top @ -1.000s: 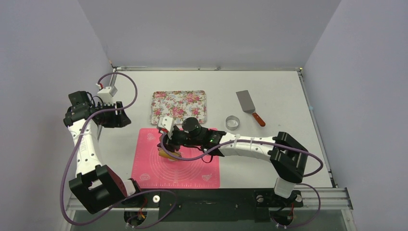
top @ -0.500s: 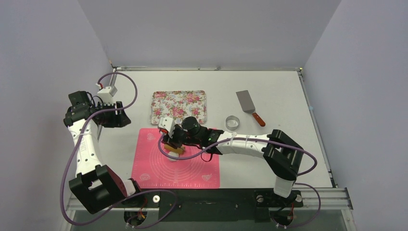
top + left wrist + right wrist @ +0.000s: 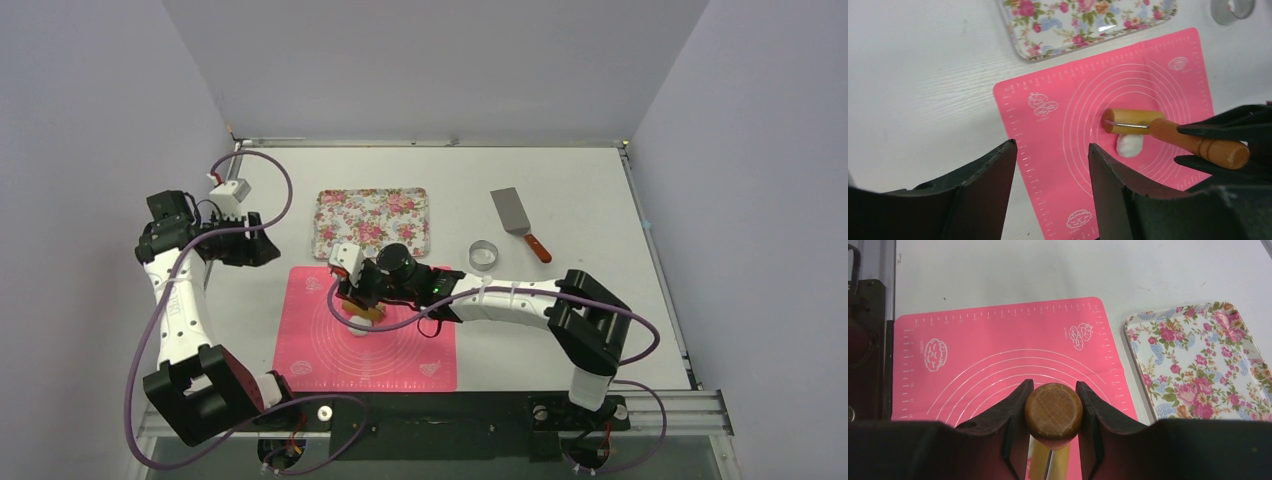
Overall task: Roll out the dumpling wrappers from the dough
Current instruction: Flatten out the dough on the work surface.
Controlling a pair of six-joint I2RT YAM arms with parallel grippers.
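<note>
**Operator:** Entry one, the arms. What do you have?

**Clerk:** Your right gripper (image 3: 1053,407): fingers closed on the wooden handle of the rolling pin (image 3: 1168,134), one finger pressed to each side of the handle end. Your left gripper (image 3: 1052,150): fingers spread wide with nothing between them, hanging over the table (image 3: 580,190) to the left of the mat (image 3: 1048,130), well apart from the pin.

**Operator:** Entry two, the dough?

**Clerk:** One dough piece (image 3: 1129,145), white, small and lumpy in outline. It lies on the pink mat inside the printed rings, touching the pin's barrel and showing from under one side of it. From your right wrist view the pin hides it.

**Operator:** The pin itself?

**Clerk:** Light barrel and darker turned handle. The barrel rests across the dough near the mat's middle, and the handle slopes up into your right fingers.

**Operator:** Remaining stock?

**Clerk:** One floral tray (image 3: 372,222), just beyond the mat's far edge. One metal ring cutter (image 3: 483,254), on the table to the right of the tray, near the mat's far right corner. One spatula (image 3: 515,215), farther right and back — metal blade, reddish-brown handle.
</note>
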